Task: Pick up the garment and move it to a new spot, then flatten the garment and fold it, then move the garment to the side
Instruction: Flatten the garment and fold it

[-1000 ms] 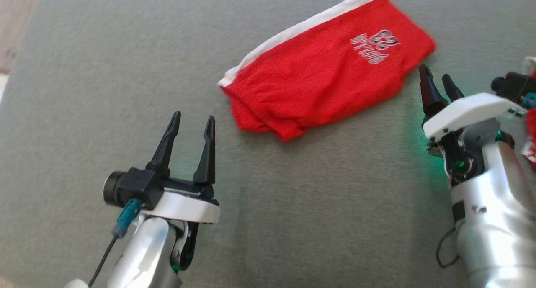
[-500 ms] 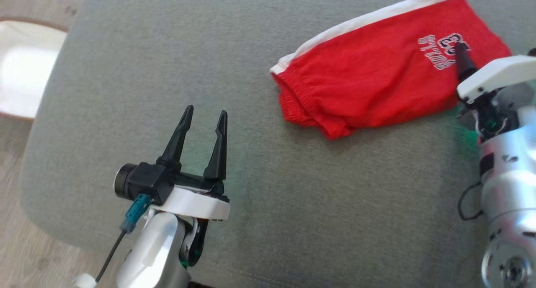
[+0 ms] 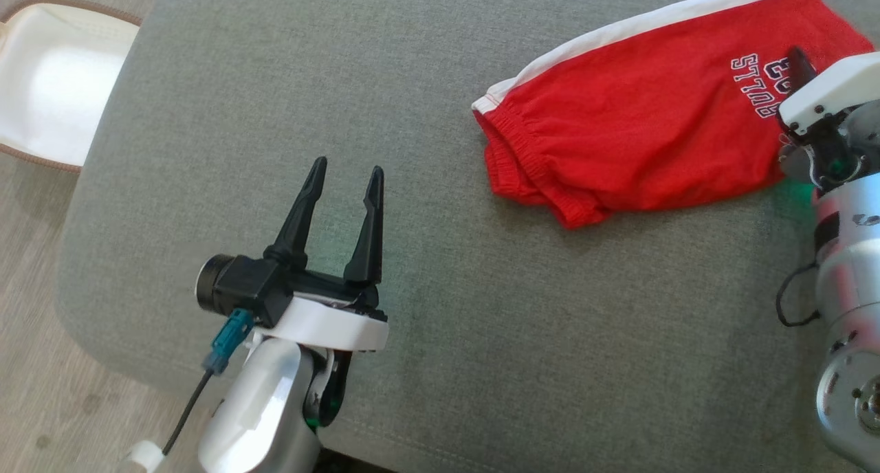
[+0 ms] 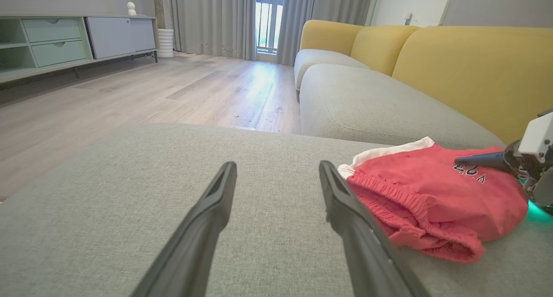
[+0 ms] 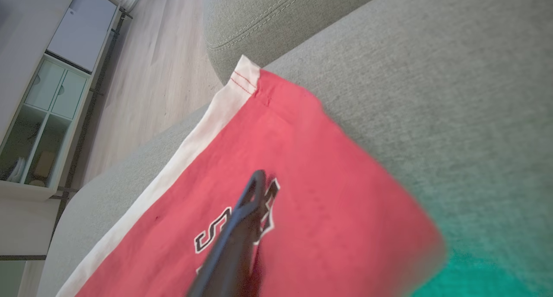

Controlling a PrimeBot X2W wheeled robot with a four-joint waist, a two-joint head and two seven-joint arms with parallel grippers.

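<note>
Right gripper [image 3: 797,62] has slid over the garment [image 3: 646,136] at its printed end, nearer than the left gripper [image 3: 348,166]. I cannot tell whether its jaws have clamped; the left's are spread.

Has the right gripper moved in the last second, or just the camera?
Yes. Against the red shorts, the right gripper has gone from beside their edge to over the printed lettering.

Grey upholstered cushion [image 3: 481,322]: carried one red garment [image 3: 639,136] with white band and printed lettering, which lay folded toward its far right.
</note>
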